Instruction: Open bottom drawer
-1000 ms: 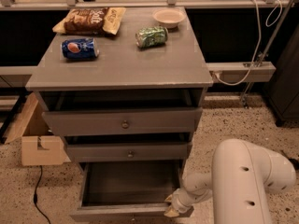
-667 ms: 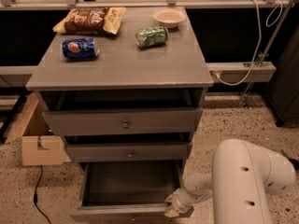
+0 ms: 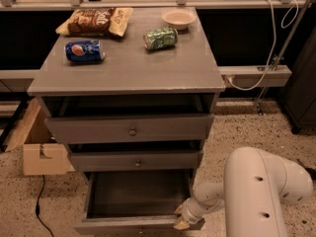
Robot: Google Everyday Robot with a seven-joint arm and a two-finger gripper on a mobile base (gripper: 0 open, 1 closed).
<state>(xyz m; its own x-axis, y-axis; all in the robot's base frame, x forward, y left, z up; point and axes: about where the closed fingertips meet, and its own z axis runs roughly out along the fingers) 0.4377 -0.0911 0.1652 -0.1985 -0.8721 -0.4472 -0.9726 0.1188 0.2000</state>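
Down at the foot of the grey wooden cabinet (image 3: 126, 130) you see the grey wooden bottom drawer (image 3: 133, 201) pulled well out, with the robot's pale hand (image 3: 181, 222) at its front right corner; you cannot tell whether it grips anything. On the grey worktop (image 3: 128, 70) lie a blue Pepsi can (image 3: 85, 51), a green can (image 3: 160, 38), a brown snack bag (image 3: 96, 20) with unreadable print, and a small pale bowl (image 3: 178, 18).
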